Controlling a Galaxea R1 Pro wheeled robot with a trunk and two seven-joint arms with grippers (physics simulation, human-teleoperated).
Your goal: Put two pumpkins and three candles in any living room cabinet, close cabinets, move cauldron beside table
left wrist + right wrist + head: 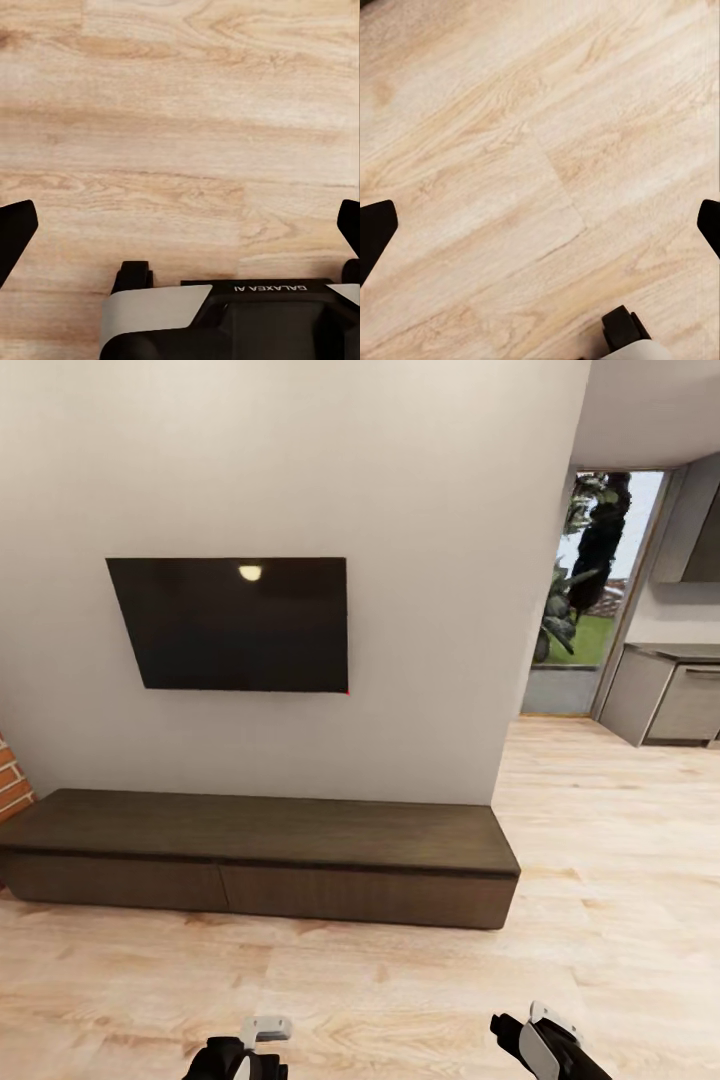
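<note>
Tools (pixel 180 225) (pixel 540 225) spread wide, both empty, over bare floor (pixel 400 980). Cabinet (pixel 260 850) shut, handle-less: could slip off drawer fronts.

We are looking at a long low cabinet (pixel 260 855) sitting against the wall (pixel 420 560), with both drawer fronts shut. Its flat top is lying bare, so a gripper could pass over it. A dark screen (pixel 232 624) is hanging on the wall above it, leaving room between. The wooden floor (pixel 400 990) in front is lying open. Red bricks (pixel 12 775) are poking in beside the cabinet's left end. On the right, the floor is running on toward grey cupboards (pixel 670 700).
</note>
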